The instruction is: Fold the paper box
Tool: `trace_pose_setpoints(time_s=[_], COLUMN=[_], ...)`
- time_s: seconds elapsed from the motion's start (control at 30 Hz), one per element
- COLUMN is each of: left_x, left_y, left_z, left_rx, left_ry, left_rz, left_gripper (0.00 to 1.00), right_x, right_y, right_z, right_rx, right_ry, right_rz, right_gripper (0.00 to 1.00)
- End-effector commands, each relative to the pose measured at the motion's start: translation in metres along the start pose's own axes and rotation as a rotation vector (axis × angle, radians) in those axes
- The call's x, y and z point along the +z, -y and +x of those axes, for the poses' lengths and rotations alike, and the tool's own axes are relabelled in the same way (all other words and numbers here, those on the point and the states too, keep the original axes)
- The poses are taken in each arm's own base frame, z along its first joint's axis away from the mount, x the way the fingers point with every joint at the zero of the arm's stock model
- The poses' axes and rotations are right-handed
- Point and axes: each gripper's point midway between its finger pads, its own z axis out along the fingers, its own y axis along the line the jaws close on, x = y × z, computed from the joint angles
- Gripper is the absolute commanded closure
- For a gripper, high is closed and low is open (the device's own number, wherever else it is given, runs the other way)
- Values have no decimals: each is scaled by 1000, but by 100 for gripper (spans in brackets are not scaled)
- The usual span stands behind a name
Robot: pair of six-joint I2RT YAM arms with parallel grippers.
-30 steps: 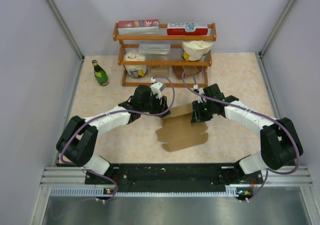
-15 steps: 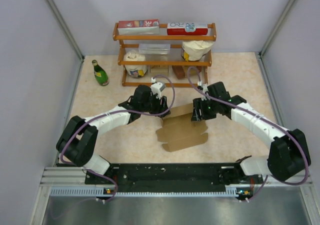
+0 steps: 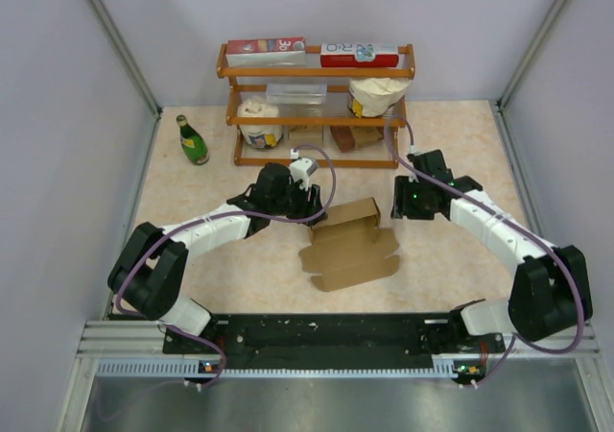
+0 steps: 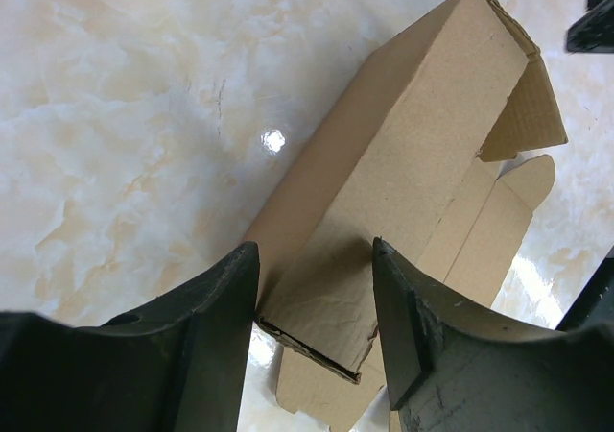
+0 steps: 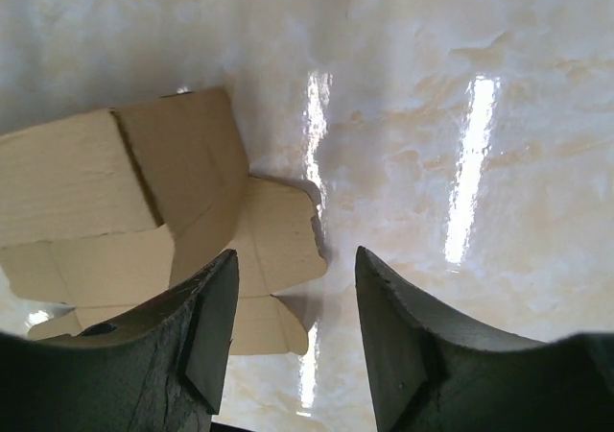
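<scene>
The paper box (image 3: pixel 350 254) is plain brown cardboard lying mid-table, its far part folded up into a long hollow wall and its near flaps flat. My left gripper (image 3: pixel 315 211) sits at the left end of that raised wall. In the left wrist view the left gripper (image 4: pixel 314 250) has both fingers against the end of the paper box (image 4: pixel 413 134), shut on it. My right gripper (image 3: pixel 398 206) hangs just right of the box, apart from it. The right wrist view shows the right gripper (image 5: pixel 295 254) open over bare table, with the paper box (image 5: pixel 86 192) off to its left.
A wooden shelf rack (image 3: pixel 317 115) stands at the back with printed cartons on top and white tubs below. A green bottle (image 3: pixel 192 140) stands left of it. Enclosure walls close in the table on both sides.
The right gripper has opened, let go of the box's right end and drawn back to the right. The left gripper and the box have stayed put.
</scene>
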Motion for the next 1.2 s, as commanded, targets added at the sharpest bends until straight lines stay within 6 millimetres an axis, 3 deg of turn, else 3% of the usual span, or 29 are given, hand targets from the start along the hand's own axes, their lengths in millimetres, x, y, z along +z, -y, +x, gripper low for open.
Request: trace_pose_setpoints(time_s=[0.0, 0.27, 0.6, 1.17], left_x=[-2, -1, 1, 4], left_y=[6, 7, 7, 4], left_z=[-5, -8, -7, -3], left_rx=[31, 33, 36, 45], left_ry=[21, 24, 14, -3], left_rz=[26, 30, 35, 34], left_gripper=[45, 45, 45, 46], right_x=[20, 32, 49, 52], right_y=[3, -29, -37, -47], right_z=[12, 25, 35, 15], right_rx=[27, -27, -68, -137], right_ry=[-67, -30, 6, 192], right_rz=[8, -229, -320, -395], right_gripper=[50, 53, 53, 53])
